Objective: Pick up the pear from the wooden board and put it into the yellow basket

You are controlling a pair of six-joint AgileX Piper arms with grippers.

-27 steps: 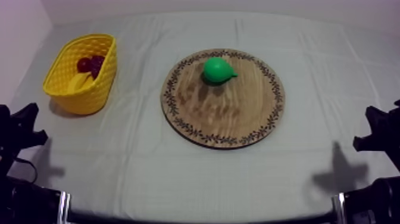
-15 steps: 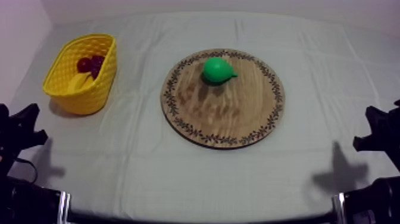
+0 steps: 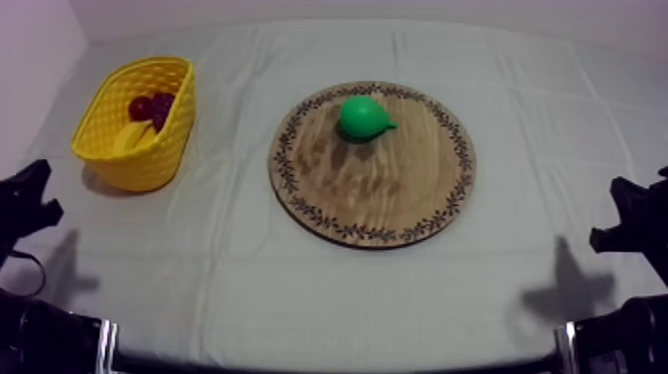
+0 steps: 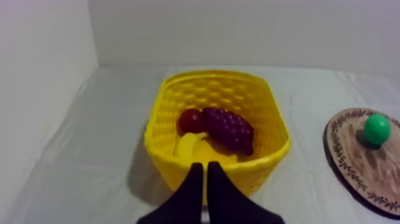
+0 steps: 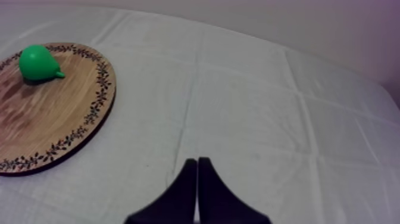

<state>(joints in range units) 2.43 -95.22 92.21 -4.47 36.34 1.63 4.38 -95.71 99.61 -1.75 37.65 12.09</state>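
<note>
Sitting by the wooden board's (image 3: 378,189) rim, the pear (image 3: 364,116) is far from left tool (image 4: 202,167) and right tool (image 5: 197,162), both closed empty.

Left arm (image 3: 24,205) raised, right arm (image 3: 636,225) raised, both jaws together

The left gripper (image 4: 202,170) has two smooth black fingers (image 4: 189,199), wide near the arm and thin at the tips. The right gripper (image 5: 197,164) looks just the same. Seen from above, the left arm (image 3: 22,204) and the right arm (image 3: 631,224) are black, blocky shapes with bumpy edges.
</note>
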